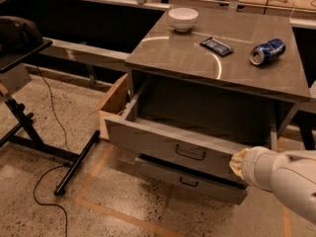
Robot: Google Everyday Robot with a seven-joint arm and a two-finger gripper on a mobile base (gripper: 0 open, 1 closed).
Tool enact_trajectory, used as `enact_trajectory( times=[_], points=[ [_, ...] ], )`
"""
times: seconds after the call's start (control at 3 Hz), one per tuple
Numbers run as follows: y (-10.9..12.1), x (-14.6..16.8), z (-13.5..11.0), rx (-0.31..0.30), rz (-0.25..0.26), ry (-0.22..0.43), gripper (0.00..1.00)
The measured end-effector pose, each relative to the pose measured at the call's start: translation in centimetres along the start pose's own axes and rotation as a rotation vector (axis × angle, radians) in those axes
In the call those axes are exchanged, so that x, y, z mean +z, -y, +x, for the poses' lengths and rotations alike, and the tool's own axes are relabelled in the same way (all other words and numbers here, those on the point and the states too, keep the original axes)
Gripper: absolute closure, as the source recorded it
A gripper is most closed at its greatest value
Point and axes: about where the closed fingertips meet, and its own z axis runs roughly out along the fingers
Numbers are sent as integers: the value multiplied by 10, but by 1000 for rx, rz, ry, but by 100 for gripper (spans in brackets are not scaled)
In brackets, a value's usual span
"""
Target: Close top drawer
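The top drawer (148, 141) is a wide grey box with a small black wire handle (190, 153) centred on its front. It stands partly out of the grey cabinet (173, 58), with much of its inside showing. My gripper (238, 163) is at the end of the white arm that comes in from the lower right. It sits against the right end of the drawer front. A lower grey drawer (207, 185) with a similar black handle sticks out a little beneath it.
On the cabinet top are a white bowl (183, 19), a dark packet (216, 46) and a blue can (267, 51) on its side. A cardboard box (114, 102) stands left of the cabinet. A black stand (29, 127) and a cable (47, 201) are on the floor at left.
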Motion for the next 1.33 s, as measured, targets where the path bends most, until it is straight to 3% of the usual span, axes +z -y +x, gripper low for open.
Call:
enact_trajectory(
  times=[1.0,1.33],
  points=[
    [82,70,-10,-79,106,2,100],
    [98,89,-20,-103,124,5,100]
  ],
)
